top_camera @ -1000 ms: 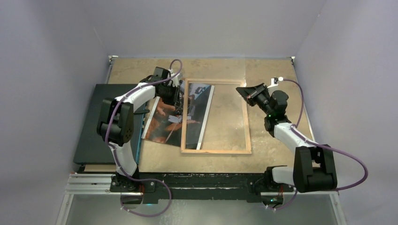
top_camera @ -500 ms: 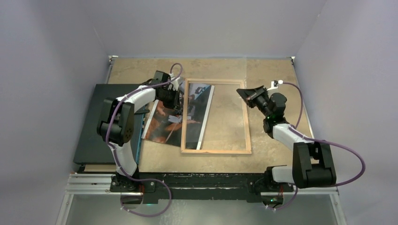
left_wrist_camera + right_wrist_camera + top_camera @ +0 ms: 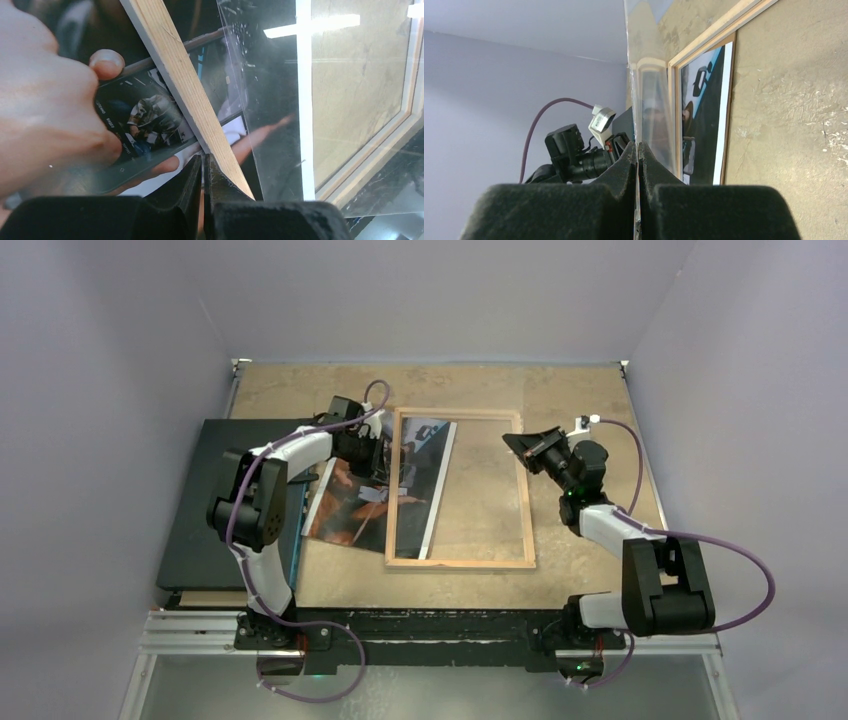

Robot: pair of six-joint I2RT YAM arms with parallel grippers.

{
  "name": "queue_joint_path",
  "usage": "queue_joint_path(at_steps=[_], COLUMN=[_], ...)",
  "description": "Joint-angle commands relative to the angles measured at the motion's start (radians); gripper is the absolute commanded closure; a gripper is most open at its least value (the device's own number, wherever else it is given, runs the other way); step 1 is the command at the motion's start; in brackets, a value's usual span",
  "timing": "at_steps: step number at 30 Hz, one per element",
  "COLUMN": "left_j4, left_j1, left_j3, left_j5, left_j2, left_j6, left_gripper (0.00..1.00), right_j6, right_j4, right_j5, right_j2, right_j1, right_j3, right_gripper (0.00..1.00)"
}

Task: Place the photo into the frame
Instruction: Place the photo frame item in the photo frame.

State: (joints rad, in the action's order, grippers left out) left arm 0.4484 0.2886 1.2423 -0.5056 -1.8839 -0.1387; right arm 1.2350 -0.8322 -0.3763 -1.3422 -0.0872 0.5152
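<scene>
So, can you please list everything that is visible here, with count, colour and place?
photo: one, orange-brown, black and blue with a white strip, flat, right part under the frame, left part sticking out.
frame: one, light wood, flat at mid-table.
clear pane: one, transparent, over the frame.
dark board: one, black, table's left side.
table: one, mottled tan.
left pincer: one, black, shut over the photo at the frame's left bar.
right pincer: one, black, shut on the clear pane's edge.
</scene>
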Motion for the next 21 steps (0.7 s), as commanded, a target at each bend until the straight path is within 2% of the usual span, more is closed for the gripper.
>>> queue_joint_path(at_steps=[1,21], left_j4=[-0.041,-0.055], left_j1=[0.013,0.021], left_j3=[-0.024,-0.047], left_j5=[-0.031,-0.017], left_j2=[0.02,0.025], left_j6=[-0.007,-0.009], left_gripper=[0.96,1.0], right_j6=[0.013,0.016], right_j4=[-0.077,-0.068], right_j5=[0.009,0.026], right_j2=[0.011,0.003], right_j1=[-0.006,-0.032], right_j3=[0.001,-0.019], right_gripper=[1.0,1.0])
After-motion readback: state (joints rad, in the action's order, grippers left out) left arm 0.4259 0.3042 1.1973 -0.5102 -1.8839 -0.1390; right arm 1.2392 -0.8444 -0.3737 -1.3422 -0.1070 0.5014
